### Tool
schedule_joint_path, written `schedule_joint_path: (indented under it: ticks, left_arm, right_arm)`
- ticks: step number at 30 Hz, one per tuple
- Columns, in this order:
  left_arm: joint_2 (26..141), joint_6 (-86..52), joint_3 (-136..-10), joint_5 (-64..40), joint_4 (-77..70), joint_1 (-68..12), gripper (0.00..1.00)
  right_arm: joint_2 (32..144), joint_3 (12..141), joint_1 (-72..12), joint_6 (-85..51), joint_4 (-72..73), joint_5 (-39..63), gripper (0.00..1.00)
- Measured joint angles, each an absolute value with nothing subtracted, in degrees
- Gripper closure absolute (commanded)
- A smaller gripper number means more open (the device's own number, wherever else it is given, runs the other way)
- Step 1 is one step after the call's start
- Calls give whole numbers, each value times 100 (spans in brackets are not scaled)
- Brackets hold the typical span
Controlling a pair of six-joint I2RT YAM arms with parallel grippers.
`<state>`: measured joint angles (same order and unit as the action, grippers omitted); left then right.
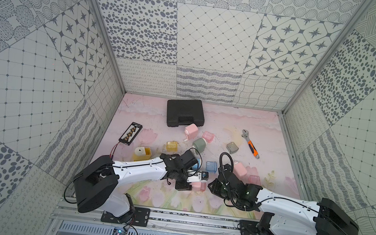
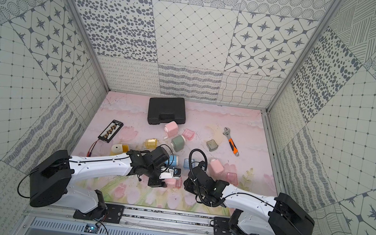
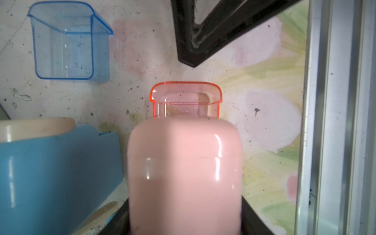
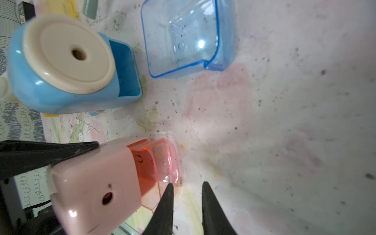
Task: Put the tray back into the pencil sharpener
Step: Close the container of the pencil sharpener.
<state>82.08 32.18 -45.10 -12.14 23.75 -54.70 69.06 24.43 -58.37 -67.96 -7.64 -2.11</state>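
L gripper (image 1: 189, 185) clamps the pink sharpener (image 3: 184, 173), near-centre on the mat (image 1: 277, 138). The red tray (image 3: 185, 99) sits partly in its slot, front end sticking out to the right. R gripper (image 4: 188, 195) is just beside the tray front, 2 fingers slightly apart, nothing between. The blue sharpener (image 4: 61, 61) and blue tray (image 4: 187, 38) lie just farther back.

Worktop (image 1: 148, 196) cluttered — black case (image 1: 185, 113) at back edge, wrench (image 1: 250, 144) toward right edge. One pink pencil sharpener (image 1: 195, 185) near front edge, between left arm (image 1: 139, 168) and right arm (image 1: 281, 202) — tray (image 1: 203, 186) showing at its end.
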Motion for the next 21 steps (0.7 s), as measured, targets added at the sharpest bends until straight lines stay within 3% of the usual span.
schedule_joint_path:
  ticks: [21]
  left_arm:
    - [8302, 3251, -4580, -1260, 2392, -5472, 51]
  right_arm:
    - [7472, 2440, -5804, -6886, 263, 351, 73]
